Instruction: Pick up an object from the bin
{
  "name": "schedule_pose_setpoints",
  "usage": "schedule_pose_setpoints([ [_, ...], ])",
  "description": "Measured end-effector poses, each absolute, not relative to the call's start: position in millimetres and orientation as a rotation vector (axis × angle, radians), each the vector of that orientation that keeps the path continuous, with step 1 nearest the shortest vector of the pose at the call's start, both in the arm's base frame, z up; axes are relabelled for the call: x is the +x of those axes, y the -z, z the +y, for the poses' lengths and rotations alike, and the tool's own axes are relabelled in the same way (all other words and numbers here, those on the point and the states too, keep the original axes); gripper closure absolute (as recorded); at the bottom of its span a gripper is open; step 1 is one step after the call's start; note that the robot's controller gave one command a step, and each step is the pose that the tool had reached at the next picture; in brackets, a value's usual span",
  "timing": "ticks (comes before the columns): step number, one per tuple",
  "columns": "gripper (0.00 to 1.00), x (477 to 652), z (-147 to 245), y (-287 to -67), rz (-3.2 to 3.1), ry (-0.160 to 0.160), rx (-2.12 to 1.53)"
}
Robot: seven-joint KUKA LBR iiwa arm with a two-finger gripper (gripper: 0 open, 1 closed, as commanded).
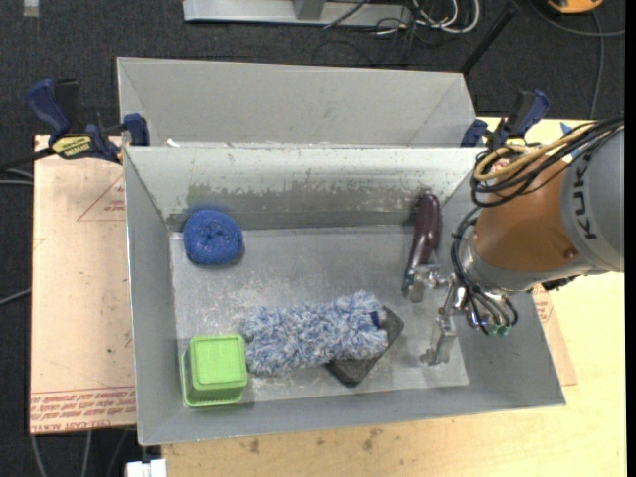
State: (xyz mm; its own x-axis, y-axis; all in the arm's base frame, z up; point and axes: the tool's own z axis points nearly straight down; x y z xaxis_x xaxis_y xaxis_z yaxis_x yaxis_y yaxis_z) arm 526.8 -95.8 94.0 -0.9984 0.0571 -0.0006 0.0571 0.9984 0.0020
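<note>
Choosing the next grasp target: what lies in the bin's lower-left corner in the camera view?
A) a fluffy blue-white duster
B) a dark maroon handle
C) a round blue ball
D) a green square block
D: the green square block lies there, close to the bin left wall.

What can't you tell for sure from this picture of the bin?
All in the camera view:
- Dark grey object: partly under the fluffy blue-and-white duster, so its kind is unclear.
- Maroon handle-like thing: its lower end is behind the gripper; whether they touch cannot be told.
- Bin: part of its right-hand wall is covered by the arm's orange wrist cover.
</note>
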Motion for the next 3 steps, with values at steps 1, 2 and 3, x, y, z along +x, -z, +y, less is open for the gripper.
schedule_pose_setpoints([
  [1, 0.0, 518.8, -91.1, -91.7, 3.14, -0.002, 0.076],
  [2, 0.0, 553.9, -69.7, -76.8, 3.132, 0.0, -0.221],
  [3, 0.0, 538.7, -41.0, -73.3, 3.137, -0.002, -0.115],
])
